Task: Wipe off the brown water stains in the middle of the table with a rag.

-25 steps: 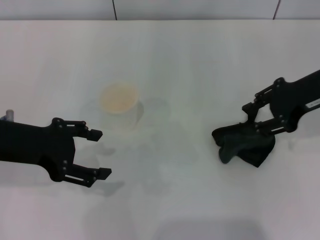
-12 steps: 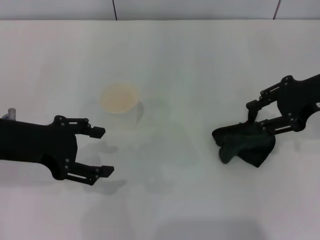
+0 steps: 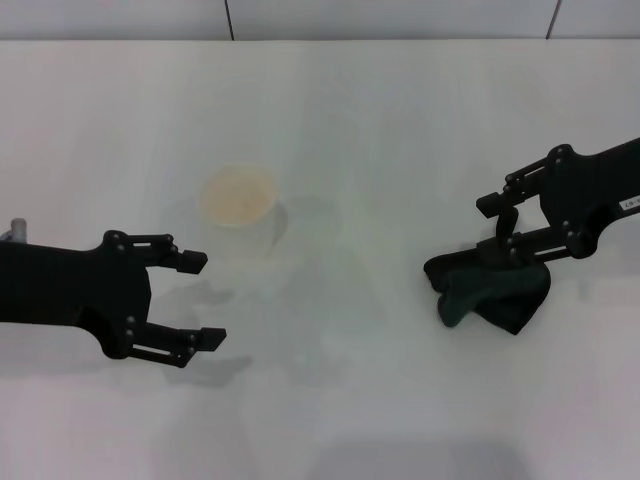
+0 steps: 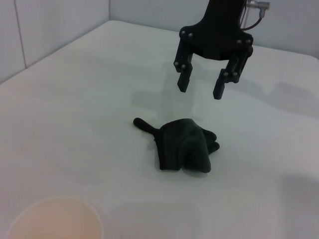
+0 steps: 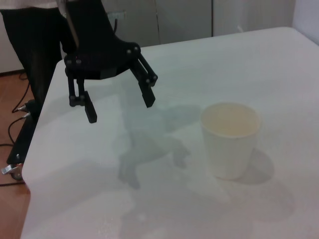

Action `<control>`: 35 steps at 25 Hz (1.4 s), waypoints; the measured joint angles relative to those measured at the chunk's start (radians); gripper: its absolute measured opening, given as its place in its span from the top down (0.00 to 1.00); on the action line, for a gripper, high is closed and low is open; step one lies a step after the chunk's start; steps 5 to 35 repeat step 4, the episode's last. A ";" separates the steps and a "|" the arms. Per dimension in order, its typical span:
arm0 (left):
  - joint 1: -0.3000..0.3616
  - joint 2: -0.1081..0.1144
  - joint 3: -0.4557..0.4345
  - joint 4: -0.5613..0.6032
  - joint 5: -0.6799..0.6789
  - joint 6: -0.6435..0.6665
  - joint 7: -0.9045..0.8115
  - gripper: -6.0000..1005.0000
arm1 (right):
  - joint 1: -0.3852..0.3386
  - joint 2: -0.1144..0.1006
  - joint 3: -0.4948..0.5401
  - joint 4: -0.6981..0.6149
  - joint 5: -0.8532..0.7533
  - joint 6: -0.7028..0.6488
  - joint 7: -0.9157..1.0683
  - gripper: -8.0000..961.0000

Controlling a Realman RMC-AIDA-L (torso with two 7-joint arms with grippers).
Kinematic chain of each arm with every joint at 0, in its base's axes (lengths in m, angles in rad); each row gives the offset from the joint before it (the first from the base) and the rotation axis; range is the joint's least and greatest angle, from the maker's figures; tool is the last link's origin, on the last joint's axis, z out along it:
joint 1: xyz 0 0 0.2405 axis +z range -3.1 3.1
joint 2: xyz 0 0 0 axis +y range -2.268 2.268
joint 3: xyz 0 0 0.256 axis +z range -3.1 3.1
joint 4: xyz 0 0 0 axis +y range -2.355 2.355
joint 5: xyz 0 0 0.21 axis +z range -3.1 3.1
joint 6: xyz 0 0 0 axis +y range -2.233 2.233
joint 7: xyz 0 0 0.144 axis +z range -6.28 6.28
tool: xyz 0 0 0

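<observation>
On the right side of the white bench (image 3: 400,120) we see the rag (image 3: 488,292), a dark green-black cloth bunched in lumpy folds and lying flat on the surface. Our right claw (image 3: 498,224) hangs just above the rag's far edge with its fingers spread apart and nothing between them; the left wrist view shows it clear of the cloth, fingertips pointing down at the bench beyond the rag. Our left claw (image 3: 205,300) hovers over the left side of the bench, also spread wide and holding nothing. Between the two, nearer the left claw, stands a pale cup (image 3: 239,205) with a beige tint inside. Of the brown water stains we can make out at most a faint tint on the bench beside the cup, too weak to place with confidence.
</observation>
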 joint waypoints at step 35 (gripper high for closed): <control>0.000 0.000 0.000 0.000 0.000 0.001 0.000 0.12 | 0.001 0.001 0.001 0.000 0.001 0.007 0.000 0.49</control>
